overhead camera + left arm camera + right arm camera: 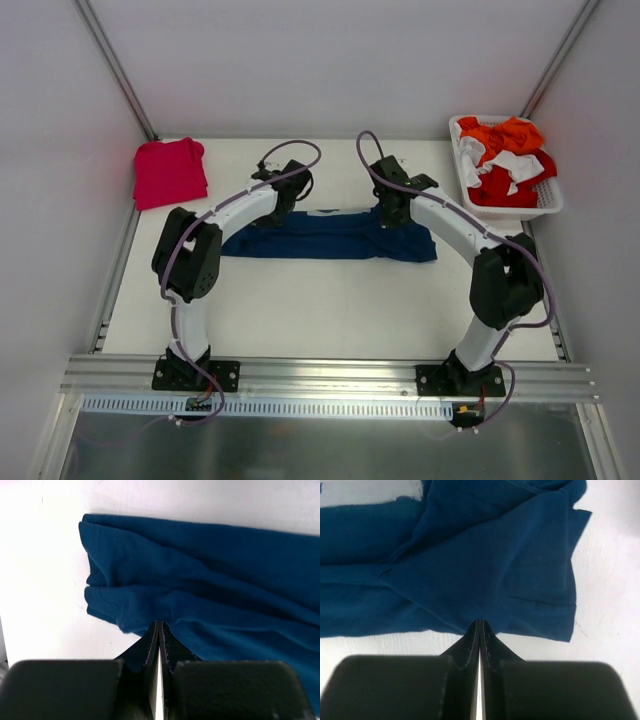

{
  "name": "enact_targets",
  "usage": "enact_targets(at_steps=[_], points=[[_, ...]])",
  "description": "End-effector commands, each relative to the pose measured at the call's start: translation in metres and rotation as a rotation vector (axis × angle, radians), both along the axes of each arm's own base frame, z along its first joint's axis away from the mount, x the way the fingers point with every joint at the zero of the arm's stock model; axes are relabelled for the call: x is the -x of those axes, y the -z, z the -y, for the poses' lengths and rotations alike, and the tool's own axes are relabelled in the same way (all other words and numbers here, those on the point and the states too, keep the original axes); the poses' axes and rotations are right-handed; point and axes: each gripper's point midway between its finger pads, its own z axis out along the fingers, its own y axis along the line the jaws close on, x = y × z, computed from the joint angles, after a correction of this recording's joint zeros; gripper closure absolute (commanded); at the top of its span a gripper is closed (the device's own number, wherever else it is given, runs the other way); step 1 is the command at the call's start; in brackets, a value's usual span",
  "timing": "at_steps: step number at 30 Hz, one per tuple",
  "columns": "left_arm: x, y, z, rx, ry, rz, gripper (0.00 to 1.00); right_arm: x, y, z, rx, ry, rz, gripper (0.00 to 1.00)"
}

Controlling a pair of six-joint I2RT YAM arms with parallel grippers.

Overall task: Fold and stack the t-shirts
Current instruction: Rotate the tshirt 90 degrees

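A white counter (pixel 330 300) was seen from above, with two robot arms bolted at its near edge. One navy t-shirt (pixel 330 238) lay across the middle, already folded into a long narrow band. The left tool (pixel 158 625) sat at the band's left end and the right tool (pixel 479 623) at its right end. Each had its fingers pressed together over the far side of the cloth, apparently pinching it, probably so both ends could be lifted together for the next fold. One pink-red t-shirt (pixel 170 172) lay folded in the far left corner, likely the stacking spot. One white basket (pixel 510 212) at far right held orange, red and white clothes, too jumbled to count.
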Motion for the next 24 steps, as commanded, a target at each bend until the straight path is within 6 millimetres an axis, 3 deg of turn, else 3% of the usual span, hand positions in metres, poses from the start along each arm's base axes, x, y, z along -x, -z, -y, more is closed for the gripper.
enact_targets(at_steps=[1,9,14,19,22,24], points=[[-0.014,-0.001,-0.012,-0.019,-0.013,-0.011,1.0,-0.017,-0.001,-0.001,-0.011,0.033,-0.006,0.99],[-0.007,0.012,-0.031,-0.024,-0.044,-0.064,1.0,-0.028,0.023,-0.001,0.003,0.055,-0.084,0.99],[0.007,0.028,-0.036,-0.027,-0.061,-0.114,1.0,-0.017,0.031,0.008,0.04,0.08,-0.138,0.99],[0.017,0.03,-0.042,-0.04,-0.067,-0.127,1.0,-0.006,0.029,0.02,0.084,0.105,-0.153,0.99],[0.021,0.037,-0.043,-0.045,-0.063,-0.153,1.0,-0.005,0.035,0.018,0.087,0.104,-0.177,0.99],[0.023,0.045,-0.041,-0.042,-0.058,-0.179,1.0,-0.003,0.051,0.015,0.097,0.094,-0.236,0.99]])
